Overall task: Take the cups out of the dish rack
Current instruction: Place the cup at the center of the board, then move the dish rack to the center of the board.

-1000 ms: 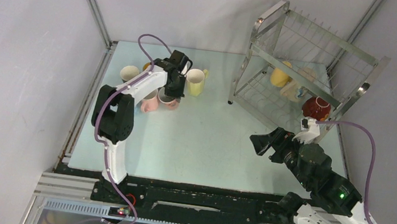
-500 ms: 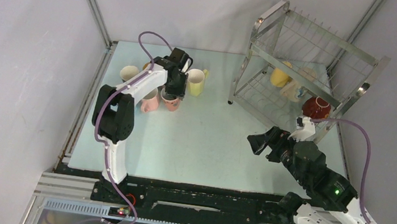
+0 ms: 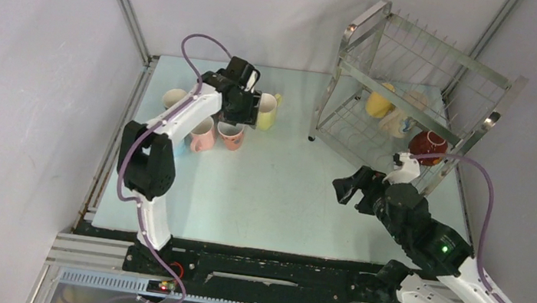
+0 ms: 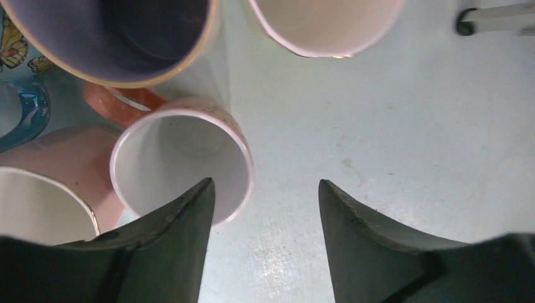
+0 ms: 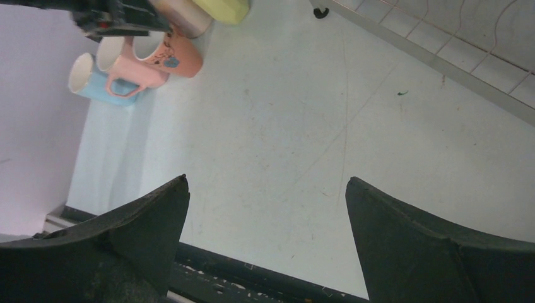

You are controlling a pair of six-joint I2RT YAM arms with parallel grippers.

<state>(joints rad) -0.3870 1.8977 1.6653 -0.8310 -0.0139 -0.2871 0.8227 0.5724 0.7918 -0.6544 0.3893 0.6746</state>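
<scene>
Left gripper (image 3: 243,108): positioned over the cup cluster near the far-left corner of the tabletop (image 3: 283,196). Its jaws are apart and hold nothing. In the left wrist view, one finger (image 4: 183,240) overlaps the rim of the patterned pink cup (image 4: 183,167), which stands upright with its handle pointing toward the purple cup (image 4: 113,31). Whether the finger touches that rim cannot be determined.

Cluster contents: a plain pink cup (image 3: 203,134), a light blue cup (image 5: 94,85) just beside it, a cream cup (image 3: 174,98) nearest the left edge, and a yellow cup (image 3: 266,110) toward the far edge. All stand upright on the table.

Dish rack (image 3: 414,69): located at the far-right corner. Its lower tier carries a second yellow cup (image 3: 378,103), a pale cup (image 3: 396,122) that is probably cream, though the wires obscure it, and a dark red cup (image 3: 428,144) at the end nearest the right edge.

Right gripper (image 3: 343,188): suspended above bare tabletop, near the rack's near side, jaws spread wide and empty.
</scene>
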